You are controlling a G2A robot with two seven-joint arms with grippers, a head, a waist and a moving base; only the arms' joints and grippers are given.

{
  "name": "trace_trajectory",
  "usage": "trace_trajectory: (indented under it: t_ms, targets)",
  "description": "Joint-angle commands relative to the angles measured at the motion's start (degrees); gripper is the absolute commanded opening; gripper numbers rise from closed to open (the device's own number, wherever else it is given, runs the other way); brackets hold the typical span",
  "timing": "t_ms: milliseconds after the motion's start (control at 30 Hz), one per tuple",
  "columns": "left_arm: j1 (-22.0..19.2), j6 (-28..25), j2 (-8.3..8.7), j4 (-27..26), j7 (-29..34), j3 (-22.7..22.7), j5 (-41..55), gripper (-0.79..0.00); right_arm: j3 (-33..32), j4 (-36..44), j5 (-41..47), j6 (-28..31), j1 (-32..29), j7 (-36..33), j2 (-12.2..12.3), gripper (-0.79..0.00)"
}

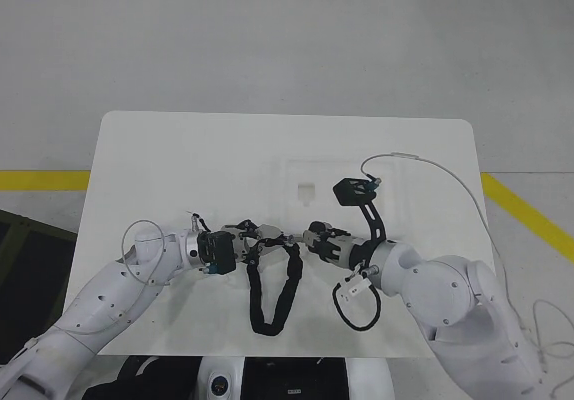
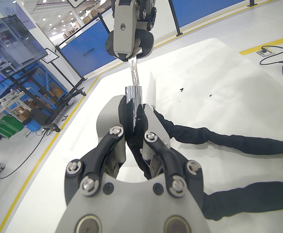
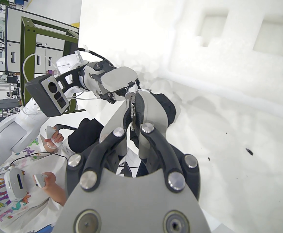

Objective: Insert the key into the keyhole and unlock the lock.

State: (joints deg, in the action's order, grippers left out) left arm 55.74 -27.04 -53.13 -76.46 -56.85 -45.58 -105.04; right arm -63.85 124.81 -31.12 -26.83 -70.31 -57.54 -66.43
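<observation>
The left gripper [image 2: 134, 105] has its fingers clamped on the chrome lock [image 2: 133, 95] cylinder. It holds the lock above the near middle of the worktop [image 1: 167, 160], keyhole facing right, braced for insertion. The right gripper [image 3: 133, 103] has its fingers clamped on the key [image 2: 134, 72], with the blade aligned and the tip at the keyhole mouth. The black sleeved chain [image 2: 229, 139] trails slack onto the worktop.
</observation>
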Motion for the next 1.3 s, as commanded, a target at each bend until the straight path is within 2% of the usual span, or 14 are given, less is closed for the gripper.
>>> trace_trajectory:
  t_ms: [0,567,1167,1267]
  targets:
    - [0.0,0.0,0.00,0.0,0.0,0.0,0.0,-0.785,0.0,-0.1,0.1,0.0,0.1,0.1,0.0,-0.785]
    - [0.0,0.0,0.00,0.0,0.0,0.0,0.0,-0.785,1.3,-1.4,0.1,-1.9,1.7,0.8,-0.2,-0.785]
    - [0.0,0.0,0.00,0.0,0.0,0.0,0.0,-0.785,2.6,-0.5,-0.6,-3.2,0.7,1.6,-0.1,-0.785]
    - [0.8,0.6,-0.07,-0.9,2.0,-0.3,0.7,-0.785,2.6,-0.6,-0.5,-3.5,1.0,1.9,-0.2,-0.785]
